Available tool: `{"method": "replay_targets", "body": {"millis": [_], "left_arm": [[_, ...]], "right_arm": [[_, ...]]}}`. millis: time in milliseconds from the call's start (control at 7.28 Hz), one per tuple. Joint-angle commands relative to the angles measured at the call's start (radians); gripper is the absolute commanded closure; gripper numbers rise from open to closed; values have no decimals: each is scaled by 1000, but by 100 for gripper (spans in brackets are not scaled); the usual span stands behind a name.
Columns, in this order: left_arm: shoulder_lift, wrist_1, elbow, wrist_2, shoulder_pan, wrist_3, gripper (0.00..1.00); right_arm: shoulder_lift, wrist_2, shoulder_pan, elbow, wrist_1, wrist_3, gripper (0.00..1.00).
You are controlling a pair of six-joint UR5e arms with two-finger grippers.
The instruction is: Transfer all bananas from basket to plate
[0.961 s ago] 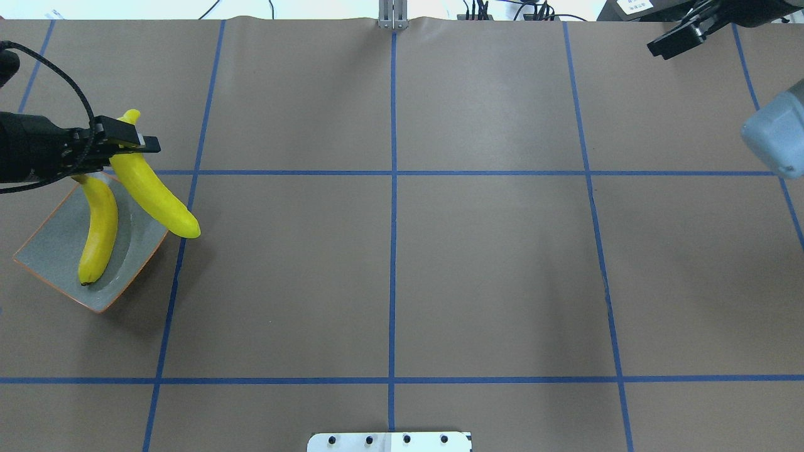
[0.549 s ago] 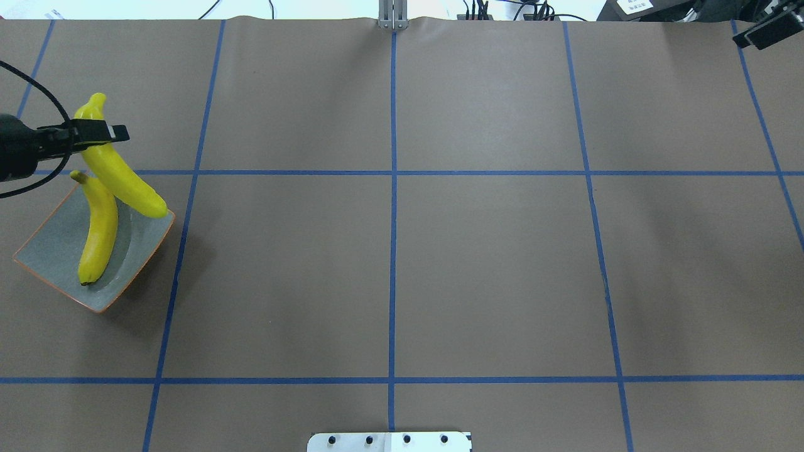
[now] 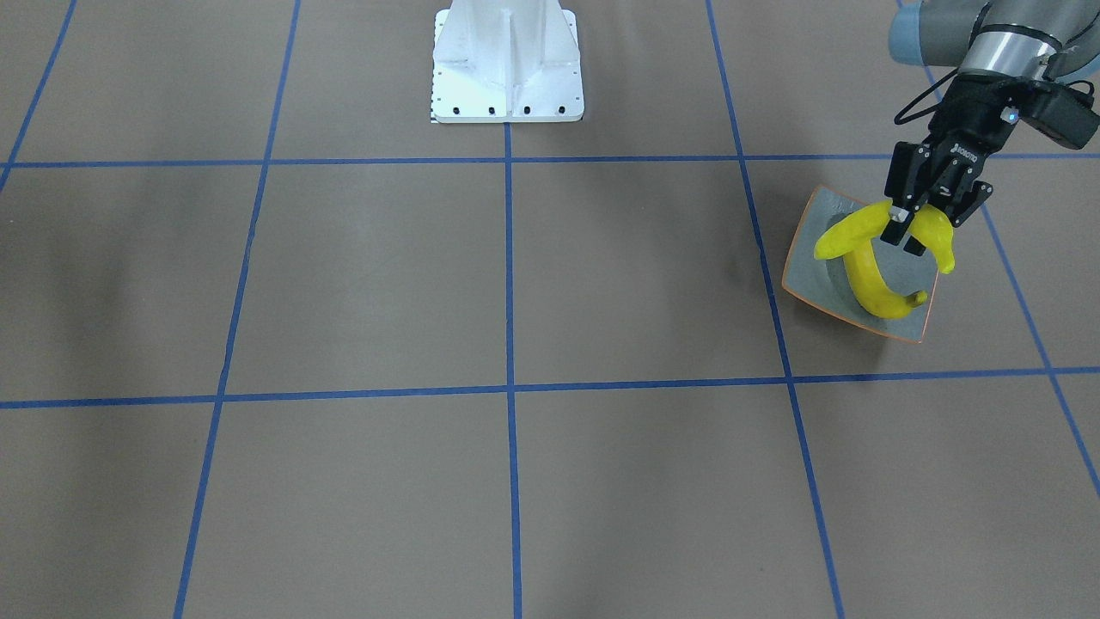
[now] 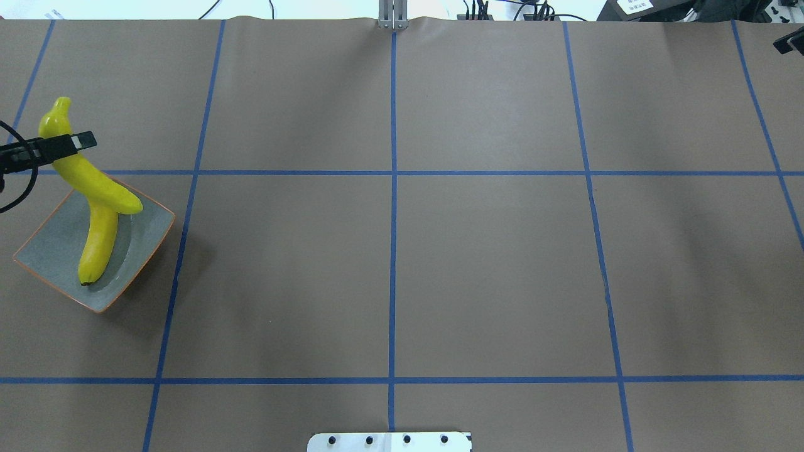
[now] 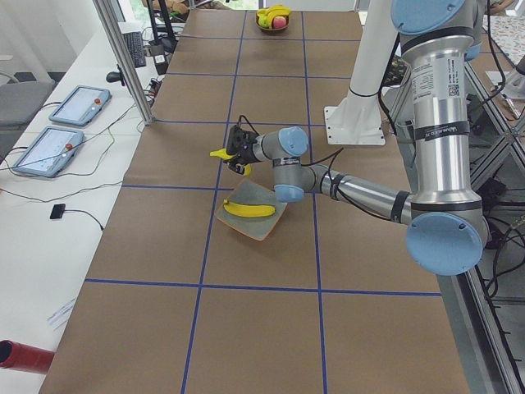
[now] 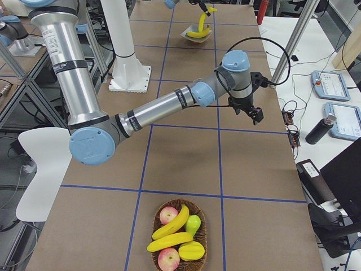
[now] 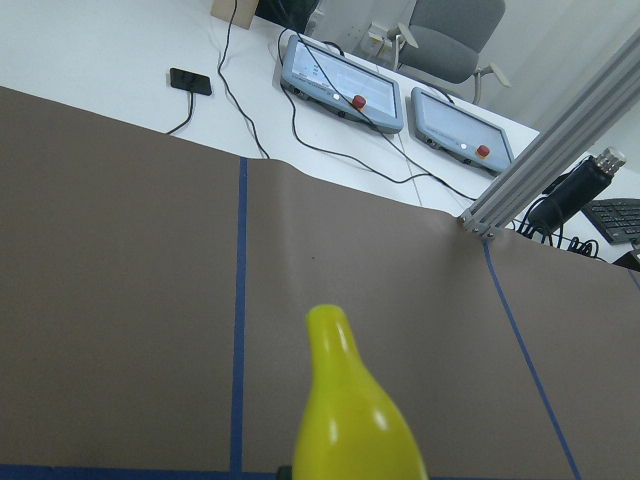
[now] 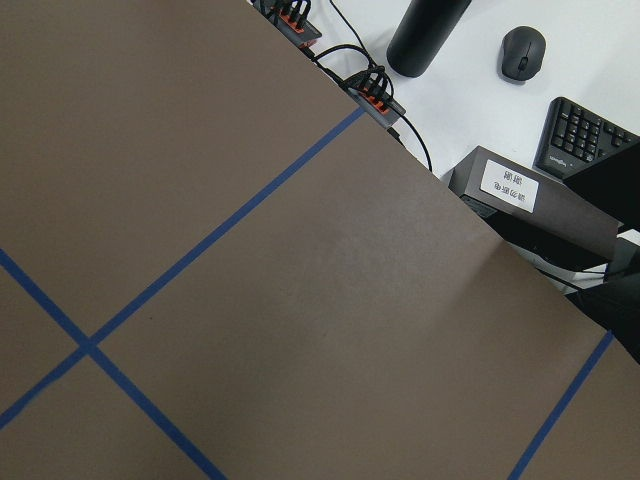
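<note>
My left gripper (image 3: 909,230) is shut on a yellow banana (image 3: 846,236) near its stem end. It holds the fruit tilted above the far part of the grey, orange-rimmed plate (image 3: 803,262). The lower end of the held banana (image 4: 94,185) crosses over a second banana (image 4: 97,245) that lies in the plate (image 4: 44,254). The wicker basket (image 6: 169,202) sits at the table's other end with two bananas (image 6: 169,226) and other fruit. My right gripper (image 6: 255,113) hangs over bare table; it is open.
The white pedestal base (image 3: 507,64) stands at the robot's side of the table. Apples and a green fruit share the basket. Off the far table edge lie control tablets (image 7: 345,85), cables, a keyboard and a dark bottle (image 8: 425,35).
My left gripper has carried the held banana leftward in the overhead view, so its lower end now crosses the banana in the plate. The right gripper has withdrawn almost out at the top right.
</note>
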Motion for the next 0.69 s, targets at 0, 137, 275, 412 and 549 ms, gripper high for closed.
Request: {"method": "replay_targets", "body": {"millis": [0, 137, 275, 412, 549], "left_arm": [[5, -84, 103, -5, 51, 13, 100], [1, -208, 201, -31, 51, 10, 100], [-21, -326, 269, -133, 51, -4, 100], [-24, -342, 276, -174, 50, -39, 100], [-25, -344, 276, -174, 50, -53, 55]], "right_arm": [[-3, 0, 2, 0, 1, -1, 0], [-3, 0, 2, 0, 2, -1, 0], [-1, 0, 4, 0, 2, -1, 0], [2, 0, 4, 0, 2, -1, 0], [3, 0, 4, 0, 2, -1, 0]]}}
